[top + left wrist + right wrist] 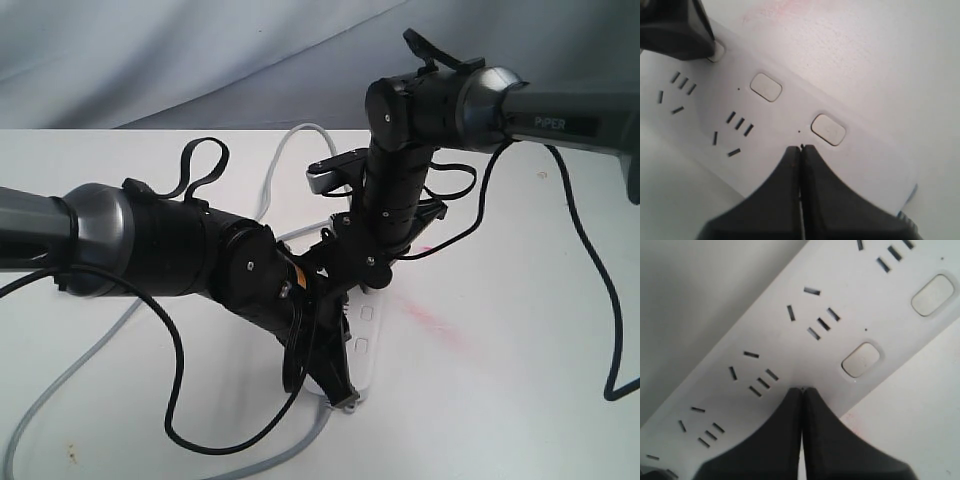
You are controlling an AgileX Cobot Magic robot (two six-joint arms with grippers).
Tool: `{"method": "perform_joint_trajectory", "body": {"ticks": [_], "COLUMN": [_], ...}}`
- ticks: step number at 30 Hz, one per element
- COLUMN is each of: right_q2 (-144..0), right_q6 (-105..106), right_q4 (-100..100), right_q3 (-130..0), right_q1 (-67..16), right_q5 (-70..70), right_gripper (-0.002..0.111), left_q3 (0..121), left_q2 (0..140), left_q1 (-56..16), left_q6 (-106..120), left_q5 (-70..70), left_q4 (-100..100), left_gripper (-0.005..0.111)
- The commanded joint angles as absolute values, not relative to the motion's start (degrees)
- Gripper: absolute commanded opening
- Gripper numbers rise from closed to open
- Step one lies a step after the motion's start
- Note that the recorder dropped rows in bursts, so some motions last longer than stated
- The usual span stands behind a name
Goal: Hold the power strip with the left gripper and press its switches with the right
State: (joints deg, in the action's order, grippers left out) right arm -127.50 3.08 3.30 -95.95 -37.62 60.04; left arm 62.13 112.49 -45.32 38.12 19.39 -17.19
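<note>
My left hand [801,148], coming from nine o'clock in the exterior view, is closed and grips nothing. Its tips seem to rest on the top face of the power strip [705,115], which lies flat on the counter [500,330]. My right hand [802,389], from two o'clock, is closed and empty too, just beside a switch [861,360]. I judge that pressing is in hand; next the tip must move onto that switch.

A white table [540,400] bore a faint pink smear [432,320]; a creased grey backdrop [200,50] rose behind it.
</note>
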Motion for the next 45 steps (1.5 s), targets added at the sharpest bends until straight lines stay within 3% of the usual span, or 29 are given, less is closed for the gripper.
{"method": "perform_joint_trajectory", "body": {"ticks": [1, 9, 45], "right_q2": [-130.9, -130.9, -131.4], "right_q6": [2.5, 2.1, -0.5], "right_q4": [3.4, 3.4, 3.0], "right_q3": [-93.9, -86.5, -80.6], "right_q1": [-37.7, -37.7, -38.2], "right_q5": [58.7, 51.7, 51.4], "right_gripper": [0.0, 0.0, 0.0], "left_q3": [61.6, 61.6, 61.6], "left_q2": [113.5, 113.5, 113.5], "left_q1": [-45.3, -45.3, -45.3], "left_q6": [37.6, 37.6, 37.6], "left_q5": [21.2, 21.2, 21.0], "left_q4": [-16.8, -16.8, -16.8], "left_gripper": [0.0, 0.0, 0.0]}}
